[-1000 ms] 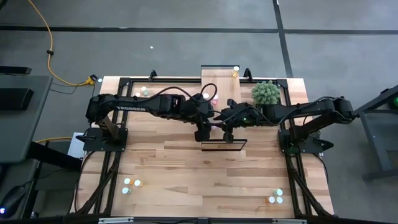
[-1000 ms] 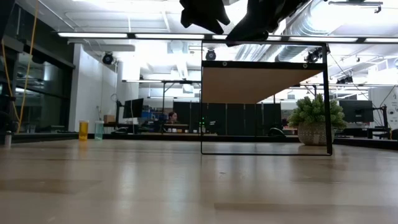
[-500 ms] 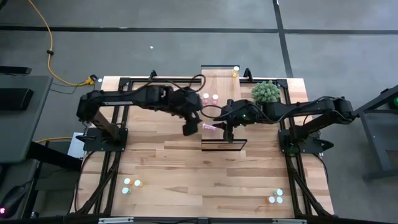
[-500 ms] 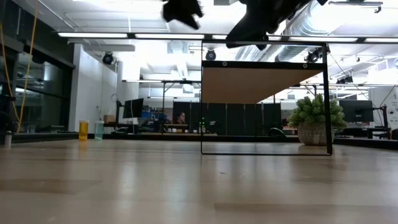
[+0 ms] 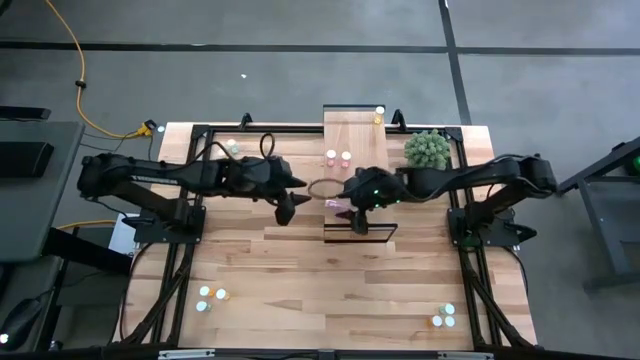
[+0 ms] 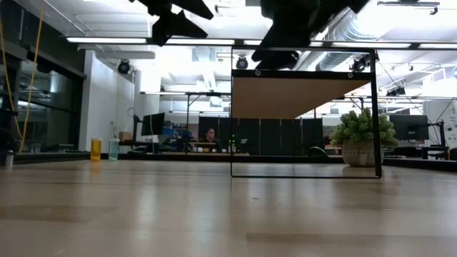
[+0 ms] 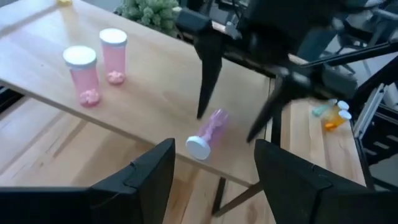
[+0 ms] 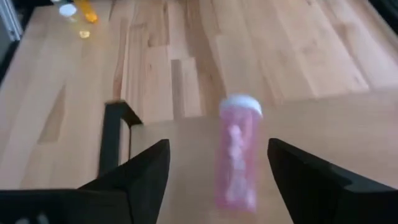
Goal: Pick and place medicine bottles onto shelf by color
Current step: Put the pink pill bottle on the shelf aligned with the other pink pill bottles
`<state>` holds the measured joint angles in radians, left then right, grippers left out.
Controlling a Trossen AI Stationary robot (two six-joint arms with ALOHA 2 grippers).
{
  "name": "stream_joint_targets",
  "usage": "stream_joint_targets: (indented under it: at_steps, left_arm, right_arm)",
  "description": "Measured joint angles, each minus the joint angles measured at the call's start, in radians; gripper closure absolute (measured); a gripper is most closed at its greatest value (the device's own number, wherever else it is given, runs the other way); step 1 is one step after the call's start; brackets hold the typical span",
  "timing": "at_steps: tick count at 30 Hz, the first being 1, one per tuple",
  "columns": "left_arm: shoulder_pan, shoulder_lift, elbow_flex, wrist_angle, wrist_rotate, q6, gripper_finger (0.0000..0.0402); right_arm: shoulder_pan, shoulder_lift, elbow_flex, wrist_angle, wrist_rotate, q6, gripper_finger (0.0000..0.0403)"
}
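Your left hand (image 5: 285, 212) hangs over the desk (image 5: 270, 270) just beside the shelf's (image 5: 340, 135) left edge, its fingers (image 7: 143, 180) apart and holding nothing. Ahead of this hand, on the shelf board, two pink bottles (image 7: 96, 65) stand upright side by side, white caps up.

Nearer this hand, a third pink bottle (image 7: 208, 132) lies on its side on the shelf board. Its long axis runs flat along the board, and its white cap points toward the shelf's left edge and toward your left hand.

Your right hand (image 5: 358, 222) is over the shelf, directly above the lying bottle. Its fingers (image 8: 140, 168) are spread wide, one on each side of the bottle, and do not touch it. From this hand the cap points away, toward the open desk beyond the shelf edge.

A yellow bottle (image 5: 379, 115) stands at the shelf's far end, well apart from both hands. More bottles stand on the desk at its near corners (image 5: 210, 297) (image 5: 442, 318).
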<state>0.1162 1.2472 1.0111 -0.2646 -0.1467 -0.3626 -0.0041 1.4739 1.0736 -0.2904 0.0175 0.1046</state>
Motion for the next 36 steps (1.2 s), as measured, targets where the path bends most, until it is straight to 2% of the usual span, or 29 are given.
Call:
stream_joint_targets:
  at_steps: [5, 10, 20, 30, 36]
  left_arm:
    - [-0.016, 0.005, -0.001, -0.003, -0.042, 0.01, 0.0193]
    - [-0.014, 0.005, -0.001, -0.001, -0.06, 0.029, 0.0193]
    - [-0.014, 0.005, -0.001, 0.0, -0.059, 0.078, 0.0192]
    - [-0.015, 0.005, -0.001, 0.0, -0.058, 0.078, 0.0192]
    - [-0.009, 0.0, -0.001, -0.007, 0.012, 0.092, 0.0192]
  right_arm:
    - [0.017, 0.063, 0.077, -0.084, 0.091, -0.034, 0.0139]
    - [0.017, 0.072, 0.092, -0.103, 0.123, -0.034, 0.0145]
    - [0.018, 0.076, 0.091, -0.171, 0.127, -0.001, 0.0229]
    - [0.018, 0.076, 0.091, -0.172, 0.107, 0.003, 0.0284]
    - [0.018, 0.057, 0.091, -0.185, 0.093, 0.003, 0.0312]
